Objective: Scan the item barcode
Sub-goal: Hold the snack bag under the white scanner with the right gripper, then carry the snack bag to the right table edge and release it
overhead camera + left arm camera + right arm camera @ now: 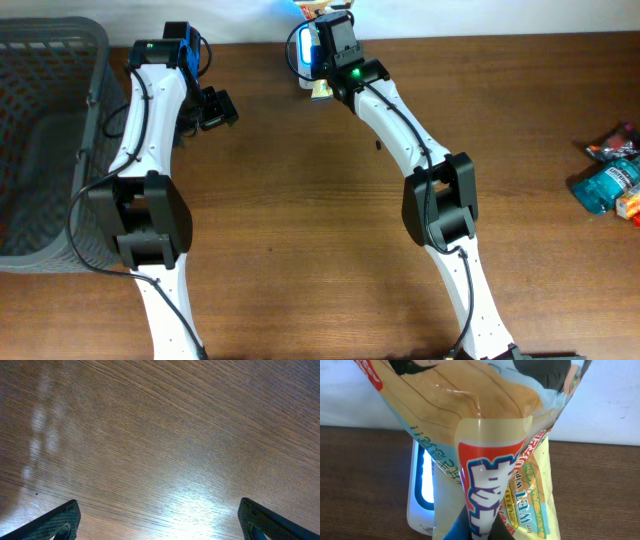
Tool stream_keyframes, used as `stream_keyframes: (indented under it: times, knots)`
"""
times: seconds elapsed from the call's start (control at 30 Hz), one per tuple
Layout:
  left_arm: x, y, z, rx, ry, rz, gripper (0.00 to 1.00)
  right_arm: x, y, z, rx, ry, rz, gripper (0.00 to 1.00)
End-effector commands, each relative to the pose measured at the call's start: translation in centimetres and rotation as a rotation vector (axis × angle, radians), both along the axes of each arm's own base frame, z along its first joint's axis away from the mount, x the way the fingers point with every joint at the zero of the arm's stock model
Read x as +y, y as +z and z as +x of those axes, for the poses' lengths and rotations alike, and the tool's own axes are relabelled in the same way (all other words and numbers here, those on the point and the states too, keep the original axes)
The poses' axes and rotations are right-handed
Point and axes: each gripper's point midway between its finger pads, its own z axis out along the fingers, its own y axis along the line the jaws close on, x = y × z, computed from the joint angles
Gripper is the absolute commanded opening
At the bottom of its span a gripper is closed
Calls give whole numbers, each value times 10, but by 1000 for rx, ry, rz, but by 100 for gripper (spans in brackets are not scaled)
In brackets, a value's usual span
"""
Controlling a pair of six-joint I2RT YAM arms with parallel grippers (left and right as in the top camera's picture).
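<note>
The item, a crinkly plastic wet-wipe packet (485, 435) printed in cream, red and light blue, fills the right wrist view. My right gripper (482, 531) is shut on its lower folded edge, with the dark fingers only just showing. Right behind the packet stands a white barcode scanner (422, 485) with a glowing blue window. In the overhead view this happens at the table's far edge, where the right gripper (325, 45) covers most of the scanner (303, 52). My left gripper (160, 520) is open over bare wood, nothing between its fingers (60, 522).
A grey mesh basket (40, 130) stands at the far left, beside the left arm (150, 100). Several snack packets (610, 180) lie at the right edge of the wooden table (300, 220).
</note>
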Motion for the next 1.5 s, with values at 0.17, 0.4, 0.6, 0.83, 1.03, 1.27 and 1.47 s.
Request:
stream_keyframes:
  times: [0.17,0.4,0.6,0.83,1.03,1.27,1.47]
  knots:
    - [4,6,1,-14,19,9,99,-71,154,-26,-193,-282,-102,4]
    - [4,6,1,-14,19,9,99,-259,178,-80,22,-568,-254,4]
    - [4,6,1,-14,19,9,99,-443,116,-166,411,-791,-148,4]
    - [4,6,1,-14,19,9,99,-561,49,-257,603,-996,110,4]
    - [4,6,1,-14,19,9,99,-587,-15,-280,651,-1055,137,53]
    - [4,6,1,-14,19,9,99,-563,95,-301,522,-1120,192,99]
    - [4,6,1,-14,19,9,99,-460,228,-345,293,-949,265,99]
